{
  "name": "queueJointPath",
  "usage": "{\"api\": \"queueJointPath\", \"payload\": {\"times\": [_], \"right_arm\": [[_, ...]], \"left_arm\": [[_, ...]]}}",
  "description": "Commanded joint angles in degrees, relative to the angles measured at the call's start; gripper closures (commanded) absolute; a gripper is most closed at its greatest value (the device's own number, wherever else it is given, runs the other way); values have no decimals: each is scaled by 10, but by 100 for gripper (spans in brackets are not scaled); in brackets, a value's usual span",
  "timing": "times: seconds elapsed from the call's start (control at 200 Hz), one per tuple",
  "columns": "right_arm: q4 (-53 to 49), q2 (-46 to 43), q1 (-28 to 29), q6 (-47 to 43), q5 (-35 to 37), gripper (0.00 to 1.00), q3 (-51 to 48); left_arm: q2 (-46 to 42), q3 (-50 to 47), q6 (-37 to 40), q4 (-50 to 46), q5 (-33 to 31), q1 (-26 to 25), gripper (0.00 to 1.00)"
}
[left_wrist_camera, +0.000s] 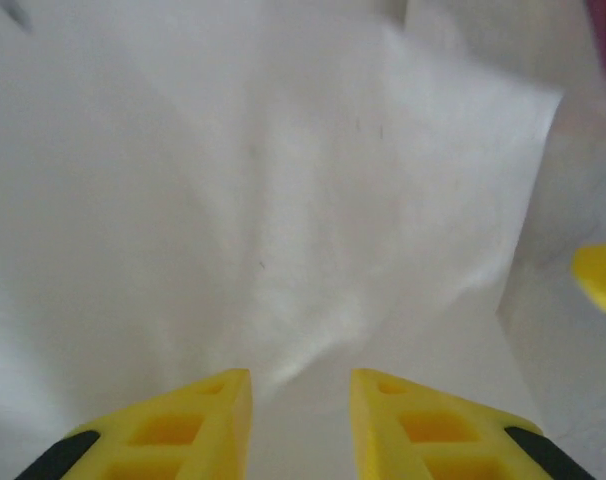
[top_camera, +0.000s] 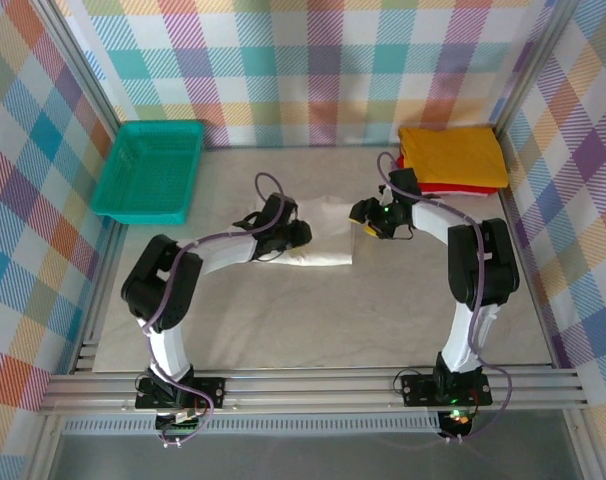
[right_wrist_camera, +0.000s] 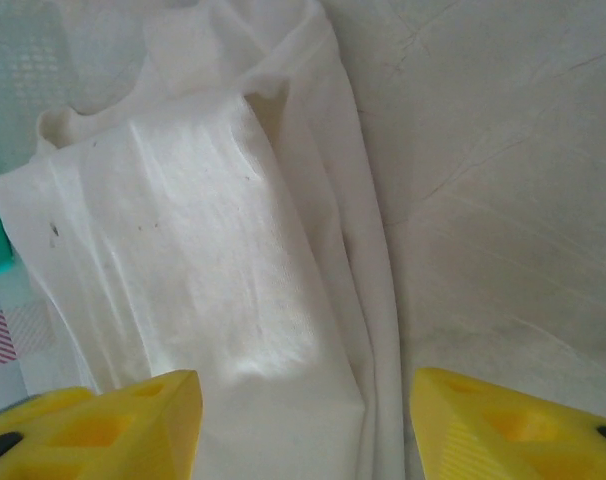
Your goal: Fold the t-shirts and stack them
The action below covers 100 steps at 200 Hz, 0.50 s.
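Standing beside the table, I see the white t-shirt (top_camera: 318, 245) lying flat on the table (top_camera: 313, 330), to the right of the teal basket (top_camera: 143, 213) and a little nearer to the arm bases than the basket is. It seems already folded into a rough rectangle with some wrinkles.

I judge this cloth to be thin, very light and soft. It will not keep its shape when lifted; it will hang down and may unfold. On the smooth table it can also slide. A good place to take hold, I think, is at the two corners of one folded edge, pinching all layers together, one corner for each arm.

The left gripper (left_wrist_camera: 300, 385) is over the white cloth with its jaws only a little apart; nothing is pinched between them. The right gripper (right_wrist_camera: 303, 400) is at the edge of the same shirt that is farther from the basket, with jaws spread wide and nothing in them.

Counting: three t-shirts. One is white, one is the yellow t-shirt (top_camera: 451, 155), and one is the red t-shirt (top_camera: 475, 188). The yellow one lies on the red one, far to the right of the basket, as deep on the table as the basket. There is one basket.
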Motion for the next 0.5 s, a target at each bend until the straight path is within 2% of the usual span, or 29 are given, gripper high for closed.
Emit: {"api": "queueJointPath", "payload": {"times": [0.0,0.18,0.495], "right_arm": [[-9,35,0,-16,-43,43,30],[-1,51,2,-18,-57,42,34],[7,83,20,-19,-71,45,43]], "left_arm": [[-29,-25,22,-24,-29,40,68],[-1,-33,50,-41,-39,83,68],[50,-52,41,-14,-23,92,70]]}}
